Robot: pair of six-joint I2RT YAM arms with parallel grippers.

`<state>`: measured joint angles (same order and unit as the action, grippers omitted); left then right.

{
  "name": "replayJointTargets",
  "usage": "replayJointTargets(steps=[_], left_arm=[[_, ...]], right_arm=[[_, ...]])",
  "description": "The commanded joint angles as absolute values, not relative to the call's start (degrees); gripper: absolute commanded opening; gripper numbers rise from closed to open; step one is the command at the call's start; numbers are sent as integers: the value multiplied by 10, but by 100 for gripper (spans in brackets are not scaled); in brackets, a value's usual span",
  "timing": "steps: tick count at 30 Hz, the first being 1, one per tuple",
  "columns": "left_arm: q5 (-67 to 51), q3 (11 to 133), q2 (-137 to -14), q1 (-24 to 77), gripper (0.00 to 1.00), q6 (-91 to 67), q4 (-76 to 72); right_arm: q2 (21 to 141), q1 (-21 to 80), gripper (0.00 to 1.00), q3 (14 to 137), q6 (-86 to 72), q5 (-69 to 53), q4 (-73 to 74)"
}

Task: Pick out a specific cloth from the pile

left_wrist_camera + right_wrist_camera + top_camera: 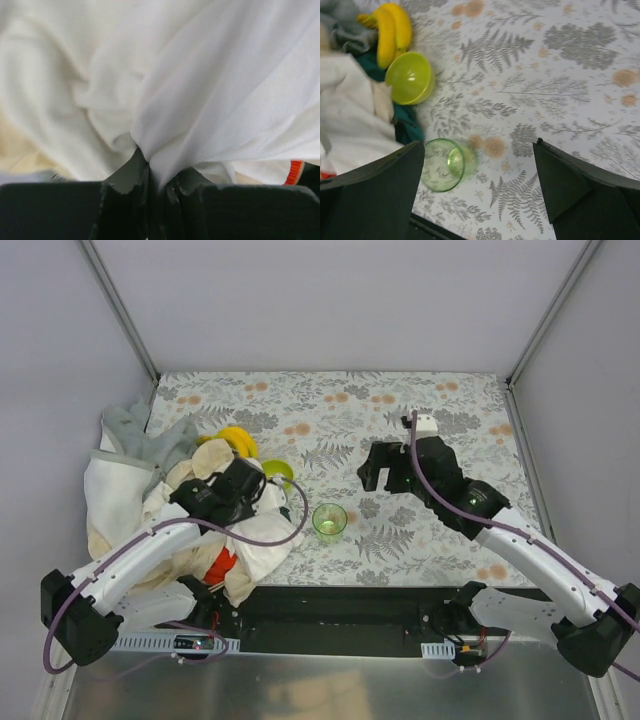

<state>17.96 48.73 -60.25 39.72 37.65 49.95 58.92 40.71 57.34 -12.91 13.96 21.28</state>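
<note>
The pile (125,490) of mostly cream-white cloths lies at the table's left. My left gripper (258,498) is over its right side, shut on a fold of cream-white cloth (200,100) that bunches between the jaws (157,172). The orange-red cloth (222,565) shows only as a small patch at the pile's near edge, below the left gripper. A sliver of it is at the right edge of the left wrist view (296,172) and at the left edge of the right wrist view (325,175). My right gripper (378,468) is open and empty above the table's middle (480,150).
A lime-green bowl (278,473) and bananas (235,440) sit at the pile's far right edge. A clear green cup (329,519) stands on the floral table cover, near the right gripper's left finger (445,162). Dark teal cloth (407,125) lies beside the bowl.
</note>
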Motion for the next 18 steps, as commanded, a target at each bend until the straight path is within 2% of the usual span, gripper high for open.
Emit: replayJointTargets(steps=[1, 4, 9, 12, 16, 17, 18], left_arm=[[286, 619, -572, 338, 0, 357, 463], [311, 679, -581, 267, 0, 364, 463], [230, 744, -606, 62, 0, 375, 449], [180, 738, -624, -57, 0, 374, 432], [136, 692, -649, -166, 0, 365, 417], [120, 677, -651, -184, 0, 364, 412], [108, 658, -650, -200, 0, 366, 410]], right_arm=[[598, 491, 99, 616, -70, 77, 169], [618, 575, 99, 626, -13, 40, 133], [693, 690, 99, 640, 81, -45, 69], [773, 729, 99, 666, 98, -50, 44], [906, 777, 100, 737, 155, -10, 47], [935, 787, 98, 755, 171, -4, 52], [968, 792, 92, 780, 187, -4, 65]])
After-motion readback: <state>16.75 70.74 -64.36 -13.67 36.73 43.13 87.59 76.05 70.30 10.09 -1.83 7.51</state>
